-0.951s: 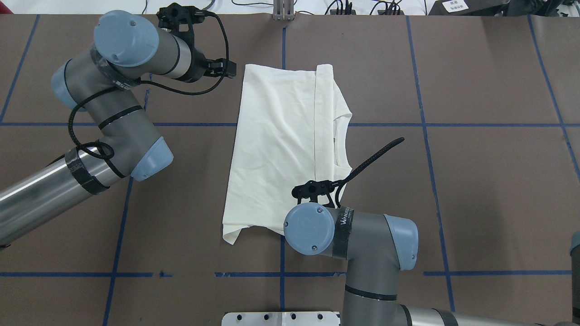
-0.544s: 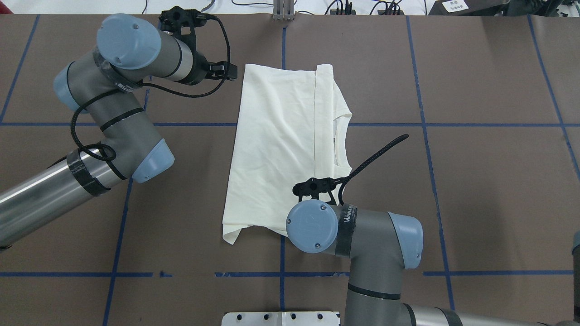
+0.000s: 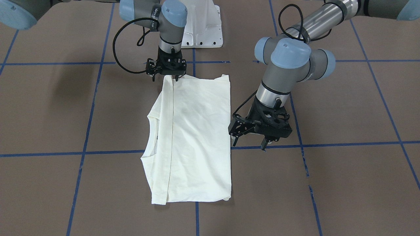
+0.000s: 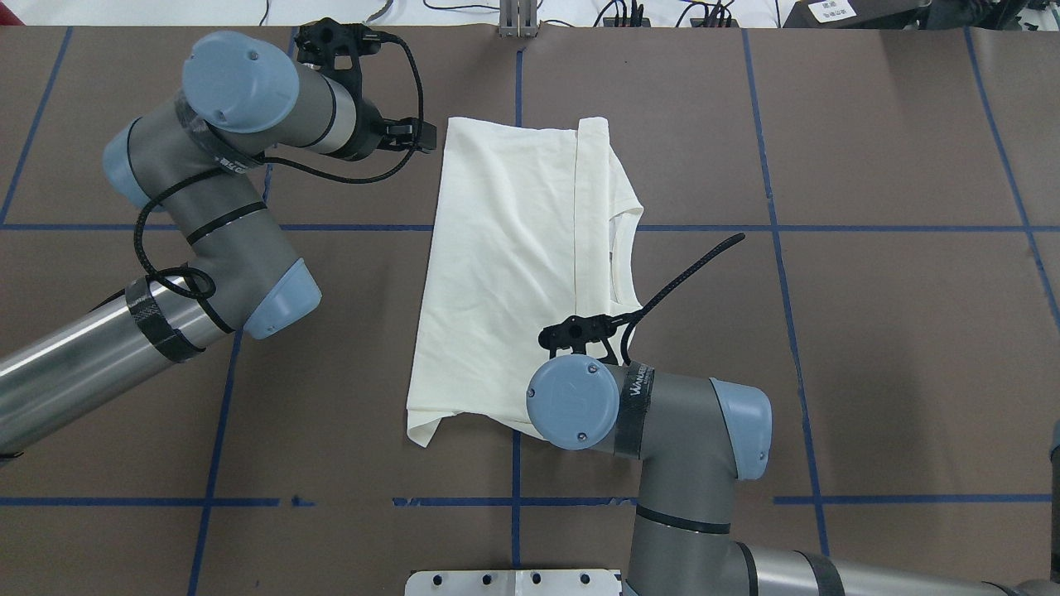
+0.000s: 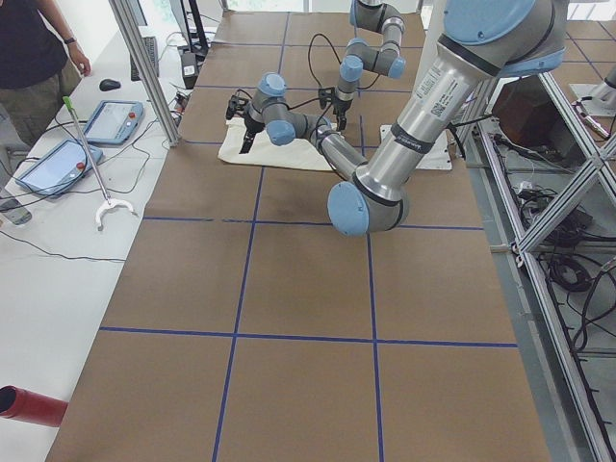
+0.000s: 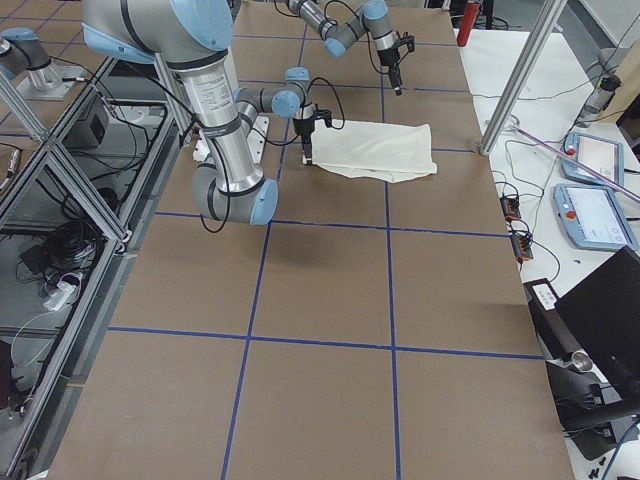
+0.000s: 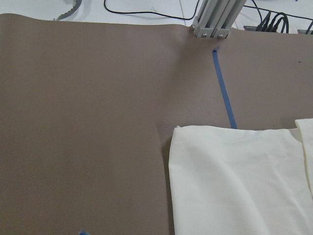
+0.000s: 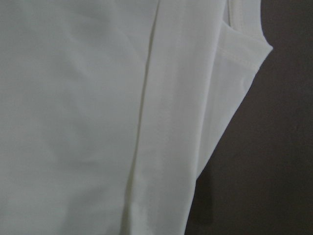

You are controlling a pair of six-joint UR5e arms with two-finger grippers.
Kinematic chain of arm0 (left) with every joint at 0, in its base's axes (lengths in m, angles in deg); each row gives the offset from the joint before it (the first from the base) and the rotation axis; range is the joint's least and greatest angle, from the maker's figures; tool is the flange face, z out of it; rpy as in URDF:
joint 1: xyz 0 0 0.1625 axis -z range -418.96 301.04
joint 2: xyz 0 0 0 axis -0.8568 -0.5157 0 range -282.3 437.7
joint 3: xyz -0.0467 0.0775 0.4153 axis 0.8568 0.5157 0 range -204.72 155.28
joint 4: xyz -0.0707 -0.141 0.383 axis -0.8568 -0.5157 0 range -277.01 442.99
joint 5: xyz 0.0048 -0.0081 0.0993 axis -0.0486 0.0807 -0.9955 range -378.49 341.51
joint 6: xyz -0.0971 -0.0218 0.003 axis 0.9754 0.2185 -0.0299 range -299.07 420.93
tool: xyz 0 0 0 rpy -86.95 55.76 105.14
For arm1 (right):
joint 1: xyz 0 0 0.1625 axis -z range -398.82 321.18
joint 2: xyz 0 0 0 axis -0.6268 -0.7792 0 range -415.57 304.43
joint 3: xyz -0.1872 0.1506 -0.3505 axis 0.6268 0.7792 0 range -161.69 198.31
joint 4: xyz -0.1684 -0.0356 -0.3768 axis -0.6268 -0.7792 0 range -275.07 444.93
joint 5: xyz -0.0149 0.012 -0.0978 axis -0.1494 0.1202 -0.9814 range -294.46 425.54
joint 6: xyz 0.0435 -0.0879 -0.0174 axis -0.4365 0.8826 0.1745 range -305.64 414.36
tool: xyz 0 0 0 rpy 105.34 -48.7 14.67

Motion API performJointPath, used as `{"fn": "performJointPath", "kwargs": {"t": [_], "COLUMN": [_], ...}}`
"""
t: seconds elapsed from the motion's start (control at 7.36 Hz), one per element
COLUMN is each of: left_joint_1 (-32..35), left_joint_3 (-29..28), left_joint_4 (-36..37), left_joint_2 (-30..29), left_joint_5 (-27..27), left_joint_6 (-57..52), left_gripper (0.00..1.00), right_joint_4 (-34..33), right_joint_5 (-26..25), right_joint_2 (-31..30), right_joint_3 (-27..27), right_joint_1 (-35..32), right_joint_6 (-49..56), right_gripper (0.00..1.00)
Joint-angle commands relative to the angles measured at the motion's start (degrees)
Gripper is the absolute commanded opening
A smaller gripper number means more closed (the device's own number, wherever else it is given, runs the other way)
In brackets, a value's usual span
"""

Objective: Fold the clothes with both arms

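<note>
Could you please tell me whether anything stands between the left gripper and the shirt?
Nothing visible does. The left gripper hangs just beside the shirt, jaws open, with only bare table between them.

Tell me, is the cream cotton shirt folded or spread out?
Folded: the cream shirt lies as a narrow rectangle, no sleeves showing, a layer edge beside the collar.

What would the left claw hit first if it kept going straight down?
The left claw would probably meet the brown table, just beside the cream cotton shirt; depth is unclear.
</note>
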Motion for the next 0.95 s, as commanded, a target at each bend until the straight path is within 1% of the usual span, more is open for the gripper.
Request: {"fn": "performJointPath", "kwargs": {"t": [0.0,0.68,0.82], "left_joint_1": [0.0,0.0,-0.1], "left_joint_3": [0.0,0.3,0.3], "left_joint_4": [0.0,0.0,0.0], "left_joint_2": [0.0,-0.3,-0.4], "left_joint_5": [0.0,0.1,0.1], "left_joint_6": [0.0,0.3,0.3], "left_gripper": [1.0,1.0,1.0], "right_joint_4": [-0.1,-0.4,-0.4], "right_joint_5": [0.5,0.7,0.8], "right_joint_2": [-0.1,-1.7,-2.8], "right_joint_3": [0.4,0.3,0.0], "right_joint_1": [-0.6,-1.1,-1.6], "right_joint_6": [0.1,0.1,0.1], "right_gripper": [1.0,1.0,1.0]}}
